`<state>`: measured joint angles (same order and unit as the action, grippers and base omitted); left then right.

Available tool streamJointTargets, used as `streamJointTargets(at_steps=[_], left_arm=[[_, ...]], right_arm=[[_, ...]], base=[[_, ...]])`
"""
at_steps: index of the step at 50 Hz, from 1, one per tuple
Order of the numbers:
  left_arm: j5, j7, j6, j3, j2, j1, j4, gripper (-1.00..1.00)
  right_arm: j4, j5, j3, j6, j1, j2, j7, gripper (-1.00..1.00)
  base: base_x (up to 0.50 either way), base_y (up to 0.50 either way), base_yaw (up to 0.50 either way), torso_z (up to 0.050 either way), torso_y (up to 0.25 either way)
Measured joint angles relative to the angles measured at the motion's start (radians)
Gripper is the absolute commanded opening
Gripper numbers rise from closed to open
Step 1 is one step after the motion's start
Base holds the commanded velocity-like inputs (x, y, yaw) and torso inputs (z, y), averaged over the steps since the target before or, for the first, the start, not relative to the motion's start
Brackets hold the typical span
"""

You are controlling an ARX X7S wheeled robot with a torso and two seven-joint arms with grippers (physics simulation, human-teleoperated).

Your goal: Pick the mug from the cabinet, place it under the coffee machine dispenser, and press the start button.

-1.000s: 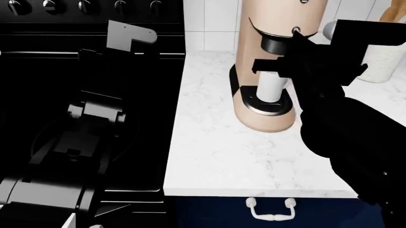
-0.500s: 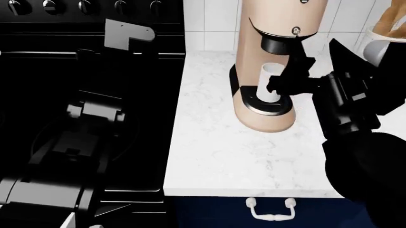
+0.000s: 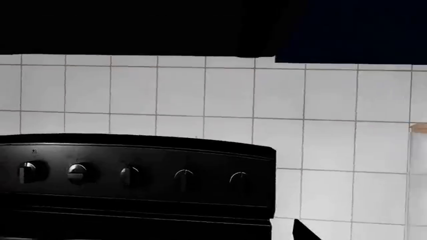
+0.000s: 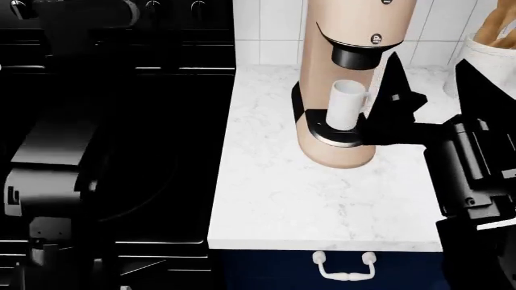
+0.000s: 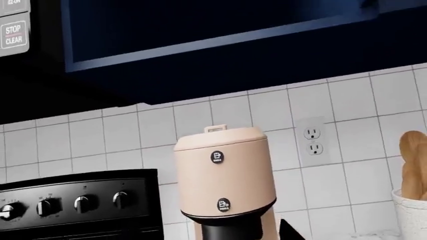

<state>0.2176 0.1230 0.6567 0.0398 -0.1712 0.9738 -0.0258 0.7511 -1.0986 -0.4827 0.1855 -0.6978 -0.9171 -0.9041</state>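
R gripper (image 4: 395,99) backed off mug (image 4: 347,104), fingers apart; marble counter (image 4: 274,193), tiled wall (image 3: 200,95); L gripper over stove.

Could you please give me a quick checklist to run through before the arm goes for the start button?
1. Mug on the drip tray, upright: ok.
2. Mug under the coffee machine dispenser: ok, the nozzle sits roughly over its rim.
3. Right gripper released from the mug: cannot tell; dark fingers beside it, contact unclear.
4. Buttons located: ok, two round black buttons on the machine's front in the right wrist view; which is start, cannot tell.
5. Left arm away from the counter: ok, over the stove.
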Motion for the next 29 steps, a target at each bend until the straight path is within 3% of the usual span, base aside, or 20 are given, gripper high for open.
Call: streamJointTargets(at_steps=[5, 11, 20, 29], left_arm=[[0.042, 0.014, 0.111, -0.049, -0.019, -0.113, -0.309, 1.00], [0.075, 0.024, 0.178, -0.105, -0.032, -0.219, -0.539, 1.00], [0.091, 0.031, 0.186, -0.147, -0.045, -0.328, -0.716, 1.00], [0.092, 0.045, 0.105, -0.191, -0.026, -0.402, -0.824, 1.00]], right_arm=[[0.048, 0.008, 0.025, -0.033, 0.037, -0.030, -0.015, 1.00], [0.094, 0.009, 0.055, -0.065, 0.068, -0.066, -0.033, 1.00], [0.140, 0.016, 0.097, -0.114, 0.120, -0.111, -0.052, 1.00], [0.190, 0.031, 0.147, -0.186, 0.194, -0.158, -0.064, 1.00]], base=[[0.00, 0.00, 0.00, 0.000, 0.000], [0.00, 0.00, 0.00, 0.000, 0.000], [0.00, 0.00, 0.00, 0.000, 0.000], [0.00, 0.00, 0.00, 0.000, 0.000]])
